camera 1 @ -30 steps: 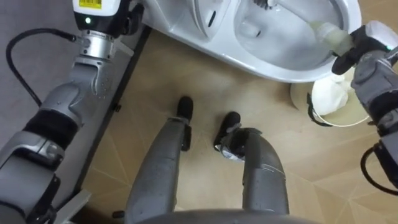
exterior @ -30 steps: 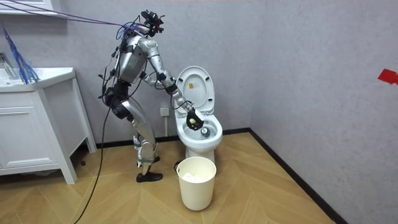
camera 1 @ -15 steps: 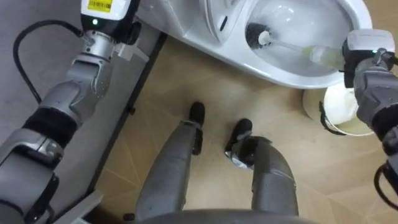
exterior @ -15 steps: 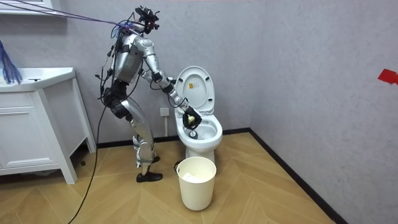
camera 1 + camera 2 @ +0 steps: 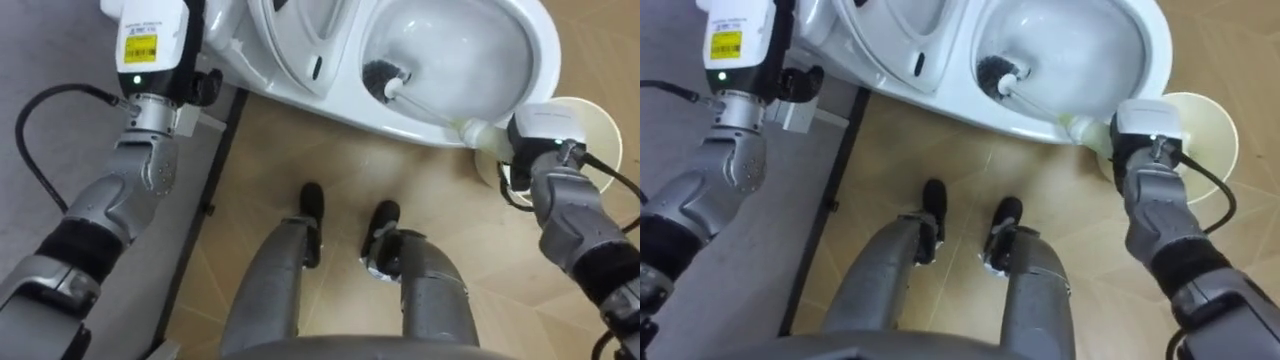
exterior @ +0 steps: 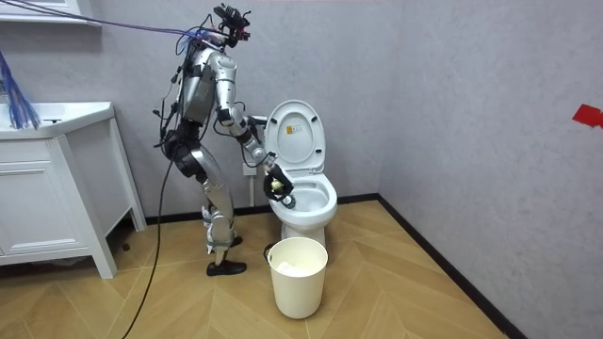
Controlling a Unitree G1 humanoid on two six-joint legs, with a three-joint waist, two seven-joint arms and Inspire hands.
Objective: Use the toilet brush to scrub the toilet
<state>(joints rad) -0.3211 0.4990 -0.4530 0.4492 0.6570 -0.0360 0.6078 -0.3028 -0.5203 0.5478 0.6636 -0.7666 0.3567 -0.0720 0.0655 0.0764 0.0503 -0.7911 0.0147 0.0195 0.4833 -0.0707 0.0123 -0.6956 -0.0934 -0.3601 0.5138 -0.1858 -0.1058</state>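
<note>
- In the room view a white cabinet (image 6: 47,193) stands against the grey wall at the room view's left. The robot stands between it and the toilet, leaning forward over the bowl.
- The left robot hand (image 5: 145,35) is raised at the far left of the eye views, just beside the toilet's outer side. Its fingers are hidden, so I cannot tell whether they are spread or curled.
- The seat (image 5: 290,40) stands raised, next to that hand.
- The toilet (image 5: 532,70) lies ahead of the robot's feet, which are planted on the wooden floor (image 5: 300,150) near its base.
- The toilet brush (image 5: 385,80) has its dark bristle head down inside the bowl, against the inner wall on the seat side. Its thin handle slants up over the front rim toward the right.
- The right robot hand (image 5: 545,145) is closed round the thick pale end of the handle, just outside the rim.
- A pale waste bin (image 5: 600,135) with white stuff inside stands on the floor beside the bowl, partly under that hand.
</note>
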